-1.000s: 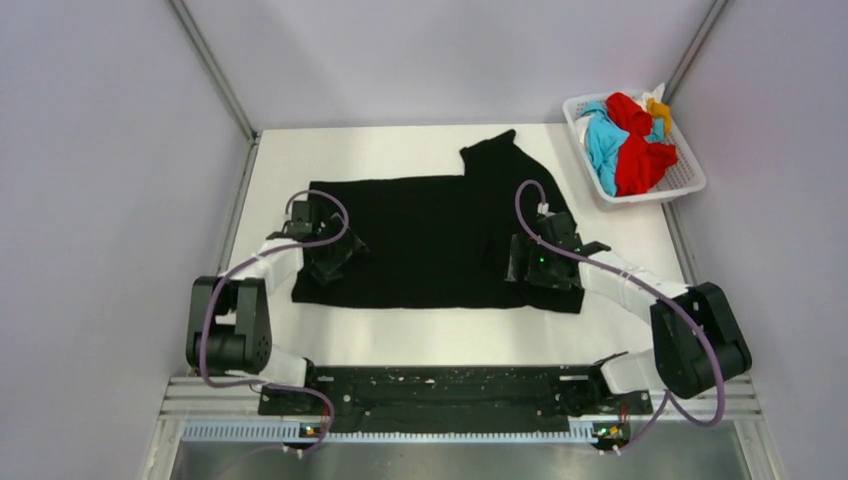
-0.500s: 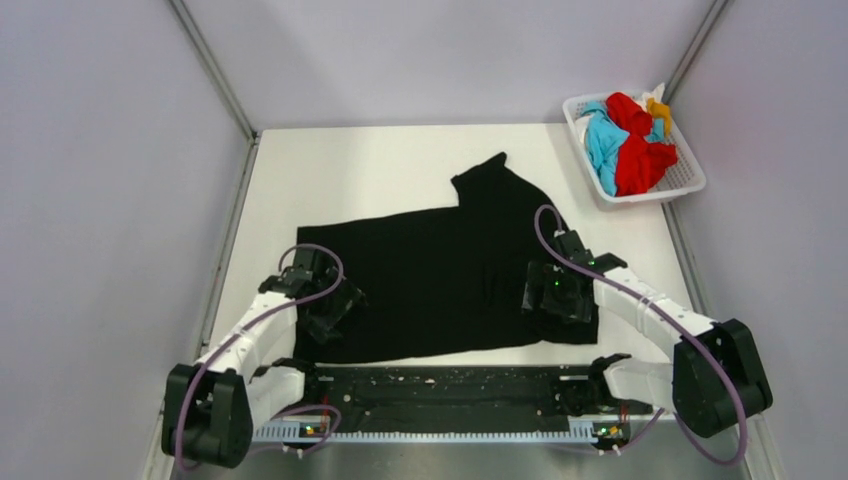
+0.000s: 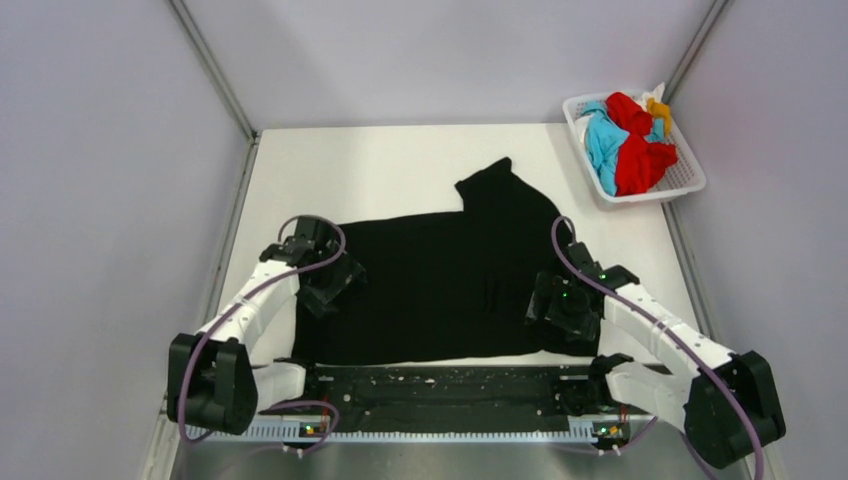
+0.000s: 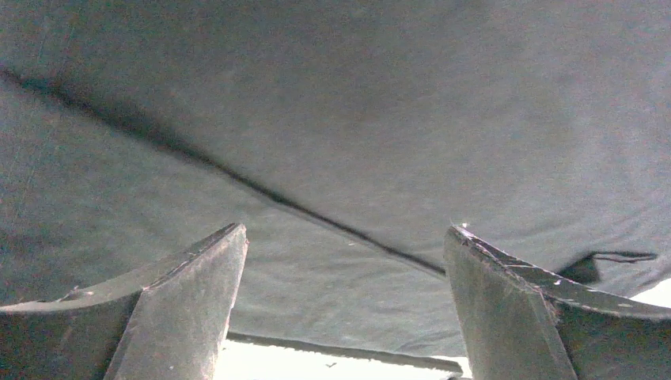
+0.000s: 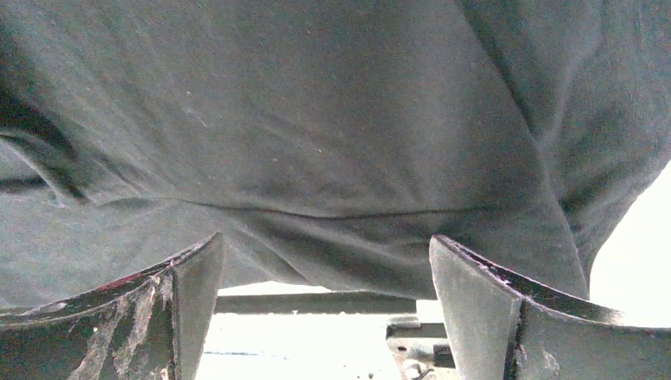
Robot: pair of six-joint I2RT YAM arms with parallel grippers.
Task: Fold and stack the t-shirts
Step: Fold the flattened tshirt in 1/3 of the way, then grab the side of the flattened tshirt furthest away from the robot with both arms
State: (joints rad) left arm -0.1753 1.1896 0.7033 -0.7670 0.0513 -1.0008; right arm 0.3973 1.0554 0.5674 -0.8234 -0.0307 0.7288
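Black t-shirt (image 3: 440, 280): spread flat, hem at the left, a long side along the table's (image 3: 400, 160) near edge.
Left gripper (image 4: 344, 245): wide, empty, over the hem end.
Right gripper (image 5: 326, 249): wide, empty, by the near right corner, at the shoulder end.
Advice: pinch matching points, lift level.

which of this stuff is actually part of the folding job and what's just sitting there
Part of the job:
black t-shirt, spread on the table
red t-shirt, turquoise-blue t-shirt, orange-yellow t-shirt, all bunched in the white basket

Just there:
white basket itself
table
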